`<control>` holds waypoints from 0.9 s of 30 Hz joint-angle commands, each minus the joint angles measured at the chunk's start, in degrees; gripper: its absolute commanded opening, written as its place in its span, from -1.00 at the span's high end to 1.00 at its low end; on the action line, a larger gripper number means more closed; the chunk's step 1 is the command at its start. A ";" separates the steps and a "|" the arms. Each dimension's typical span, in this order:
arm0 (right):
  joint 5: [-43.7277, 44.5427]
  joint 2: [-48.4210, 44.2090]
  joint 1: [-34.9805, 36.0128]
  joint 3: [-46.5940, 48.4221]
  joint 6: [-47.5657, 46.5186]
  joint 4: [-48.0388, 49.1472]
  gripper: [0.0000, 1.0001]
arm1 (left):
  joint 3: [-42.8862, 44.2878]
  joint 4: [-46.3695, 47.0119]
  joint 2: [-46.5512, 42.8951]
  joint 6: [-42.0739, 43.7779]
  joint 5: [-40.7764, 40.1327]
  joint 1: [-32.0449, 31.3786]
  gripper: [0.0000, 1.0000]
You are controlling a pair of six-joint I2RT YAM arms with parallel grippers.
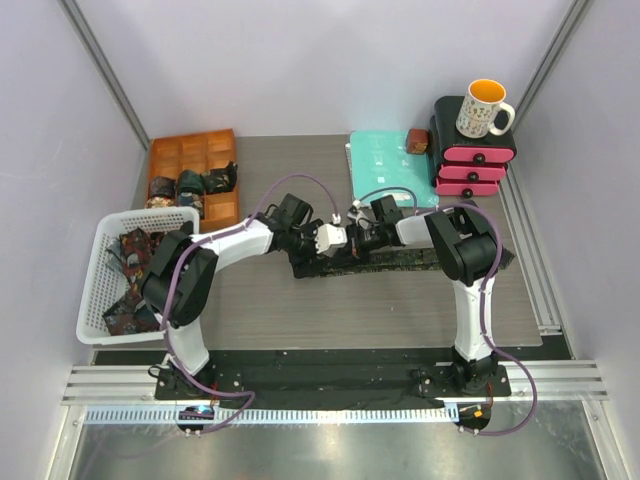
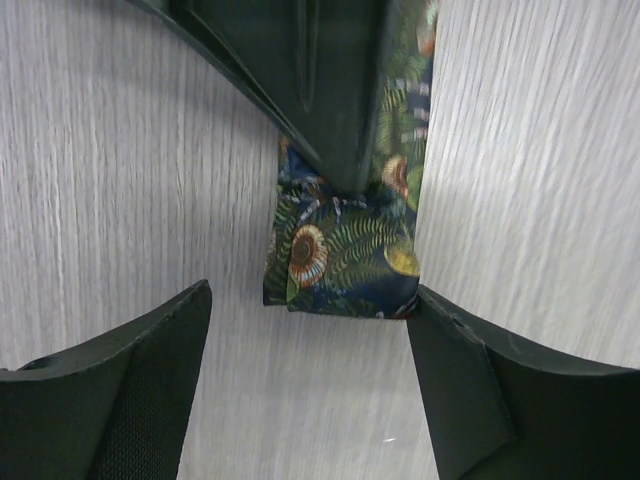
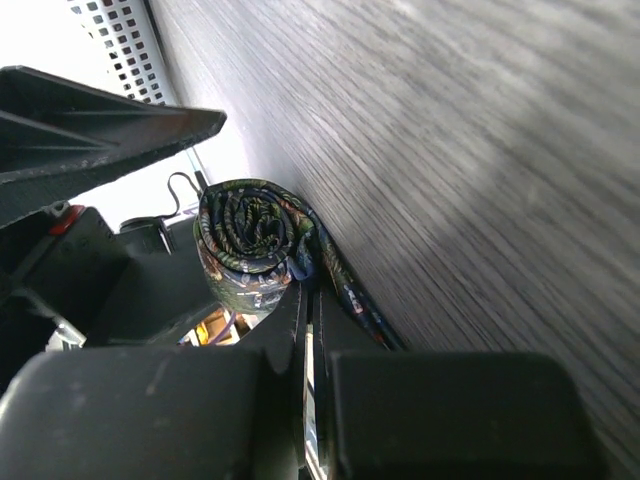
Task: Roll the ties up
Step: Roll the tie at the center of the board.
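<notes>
A dark tie with a fern and flower print lies as a strip [image 1: 430,262] across the table's middle. Its left end is wound into a small roll [image 2: 340,262], whose spiral end [image 3: 250,232] faces the right wrist camera. My right gripper [image 3: 312,292] is shut, its tips pinching the tie at the foot of the roll. My left gripper [image 2: 310,298] stands open astride the roll. One of its fingers [image 2: 470,380] touches the roll's corner, and the other finger [image 2: 130,390] stands apart from it. Both grippers meet at mid-table [image 1: 348,238].
A white basket [image 1: 95,300] holding loose ties stands at the left edge. Behind it, a wooden compartment tray [image 1: 222,205] holds rolled ties. At the back lie a teal folder [image 1: 385,165] and pink drawers [image 1: 472,165] with a mug [image 1: 483,108] on top.
</notes>
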 commanded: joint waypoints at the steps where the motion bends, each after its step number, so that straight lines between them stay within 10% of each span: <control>1: 9.95 4.09 -0.11 -4.24 -3.67 -6.14 0.97 | 3.23 3.10 -0.93 -11.23 2.72 -0.81 -0.62; 13: 8.73 2.24 -2.57 -7.40 -9.82 -11.24 0.98 | -27.26 47.22 -13.59 -28.75 -2.10 -2.39 -0.83; 23: 8.02 3.47 -2.57 -8.11 -12.29 -11.94 0.97 | -30.08 59.72 -7.44 -28.84 -0.71 -5.11 -0.82; 27: 8.20 3.65 -2.66 -8.37 -12.55 -11.68 0.97 | -30.43 59.73 -6.21 -27.79 0.79 -6.08 -0.50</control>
